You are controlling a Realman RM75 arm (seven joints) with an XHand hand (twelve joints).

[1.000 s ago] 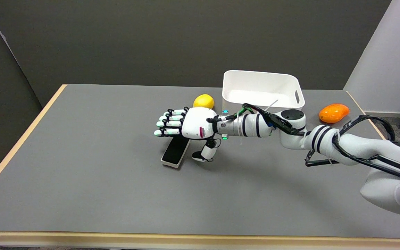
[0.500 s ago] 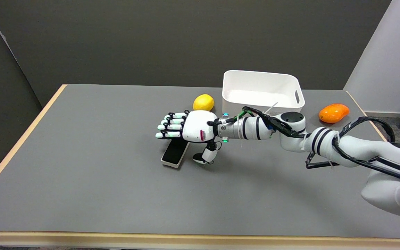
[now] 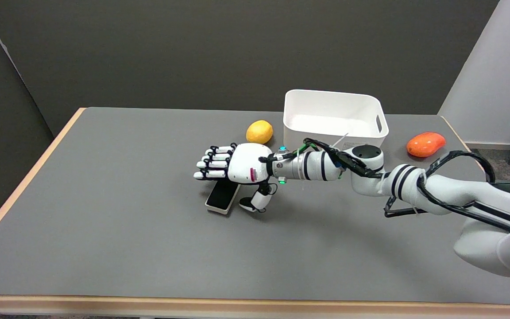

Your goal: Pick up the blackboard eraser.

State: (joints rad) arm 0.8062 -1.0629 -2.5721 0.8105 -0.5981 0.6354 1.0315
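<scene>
Right hand (image 3: pixel 237 166) hovers spread wide over the far end of the blackboard eraser (image 3: pixel 222 196), fingers (image 3: pixel 210 163) stretched flat toward nine o'clock and thumb (image 3: pixel 255 203) hanging down beside the eraser's right edge, holding nothing. Over the last second it has slid a little toward nine o'clock and sunk slightly, bringing the thumb nearer the eraser, which has not moved. That looks like the final lining-up before a grasp; the fingers must still curl down onto the far long edge to meet the thumb.

The eraser lies flat near the middle of the grey table (image 3: pixel 104 230). A lemon (image 3: pixel 259 131) sits at one o'clock from it, a white bin (image 3: pixel 332 99) farther toward two o'clock, and an orange fruit (image 3: pixel 425 144) toward three o'clock. Dark walls stand behind the table.
</scene>
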